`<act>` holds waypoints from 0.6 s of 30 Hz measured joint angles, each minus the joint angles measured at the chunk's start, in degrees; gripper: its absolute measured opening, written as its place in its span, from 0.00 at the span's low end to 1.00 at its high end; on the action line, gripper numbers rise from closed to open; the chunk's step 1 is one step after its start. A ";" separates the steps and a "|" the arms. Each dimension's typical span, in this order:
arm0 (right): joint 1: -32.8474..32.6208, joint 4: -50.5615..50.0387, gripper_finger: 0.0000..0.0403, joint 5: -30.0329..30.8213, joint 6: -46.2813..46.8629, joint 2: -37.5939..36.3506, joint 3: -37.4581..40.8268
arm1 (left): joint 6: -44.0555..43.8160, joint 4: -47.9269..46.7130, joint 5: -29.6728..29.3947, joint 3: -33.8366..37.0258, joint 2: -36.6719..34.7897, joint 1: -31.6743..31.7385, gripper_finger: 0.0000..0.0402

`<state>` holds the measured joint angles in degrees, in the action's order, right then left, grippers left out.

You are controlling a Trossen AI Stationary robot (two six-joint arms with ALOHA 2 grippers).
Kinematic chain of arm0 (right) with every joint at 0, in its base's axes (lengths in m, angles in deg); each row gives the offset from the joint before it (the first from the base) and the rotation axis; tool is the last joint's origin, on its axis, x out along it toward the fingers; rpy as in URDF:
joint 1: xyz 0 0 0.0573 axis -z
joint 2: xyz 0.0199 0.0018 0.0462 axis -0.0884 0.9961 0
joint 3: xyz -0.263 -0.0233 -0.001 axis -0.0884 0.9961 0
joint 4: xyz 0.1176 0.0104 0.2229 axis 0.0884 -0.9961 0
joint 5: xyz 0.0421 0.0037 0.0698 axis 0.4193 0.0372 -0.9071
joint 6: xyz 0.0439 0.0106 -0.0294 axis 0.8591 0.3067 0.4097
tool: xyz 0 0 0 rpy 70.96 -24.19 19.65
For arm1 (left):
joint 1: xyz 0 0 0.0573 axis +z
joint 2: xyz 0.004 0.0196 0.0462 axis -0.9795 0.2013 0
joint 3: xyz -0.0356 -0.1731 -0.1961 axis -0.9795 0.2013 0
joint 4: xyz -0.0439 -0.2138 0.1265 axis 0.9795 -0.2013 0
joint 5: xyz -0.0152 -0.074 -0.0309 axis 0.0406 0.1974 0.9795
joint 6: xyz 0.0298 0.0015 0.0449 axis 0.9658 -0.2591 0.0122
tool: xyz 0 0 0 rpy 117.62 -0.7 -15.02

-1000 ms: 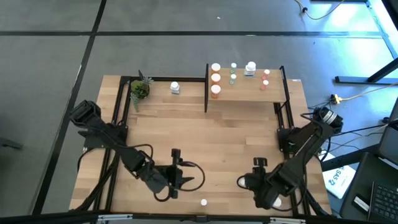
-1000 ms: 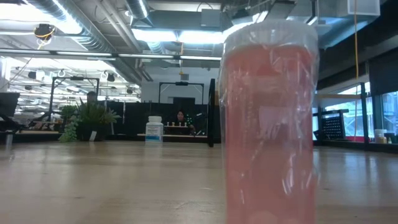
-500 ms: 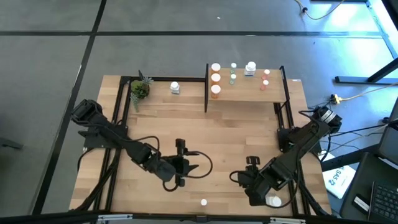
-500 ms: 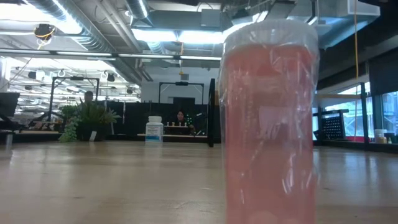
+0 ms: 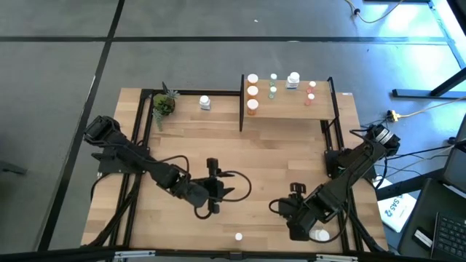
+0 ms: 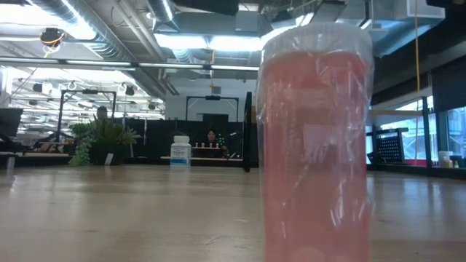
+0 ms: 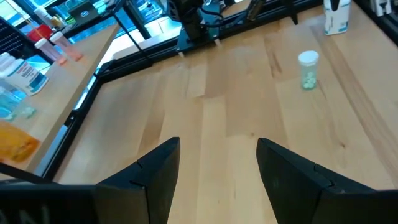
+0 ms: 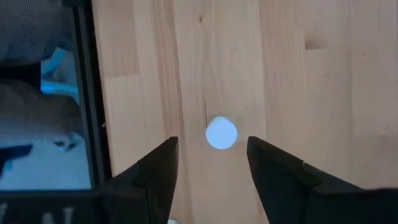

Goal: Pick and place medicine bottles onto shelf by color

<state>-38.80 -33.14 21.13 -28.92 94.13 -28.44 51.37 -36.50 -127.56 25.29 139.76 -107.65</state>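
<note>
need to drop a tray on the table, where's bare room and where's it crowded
Bare: the tabletop between the shelf and both grippers, and in front of the potted plant and white bottle. Crowded: the shelf's bottle rows, and the near edge, with the left gripper, right gripper and three loose bottles.

The wooden tabletop point(image 5: 277, 156) lies beneath both pincers. A small green potted plant point(image 5: 164, 104) stands at its far left corner, well apart from the left pincer. A yellow plug point(image 5: 392, 115) with cables lies on the grey floor point(image 5: 218, 65), beyond the right pincer, past the table's right edge.
</note>
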 joint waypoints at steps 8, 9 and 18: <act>-0.32 0.01 0.48 0.07 8.72 0.00 0.00 | 0.00 0.00 0.00 0.00 0.00 0.12 0.51; -0.47 0.08 0.48 0.08 8.90 0.02 0.00 | 0.00 0.00 0.00 0.00 0.00 0.12 0.51; -1.52 2.32 0.48 2.57 8.90 0.07 0.00 | 0.02 0.01 0.00 0.00 0.00 0.12 0.51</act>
<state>-40.32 -30.81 23.70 -20.03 94.19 -28.44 51.39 -36.49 -127.56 25.29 139.76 -107.53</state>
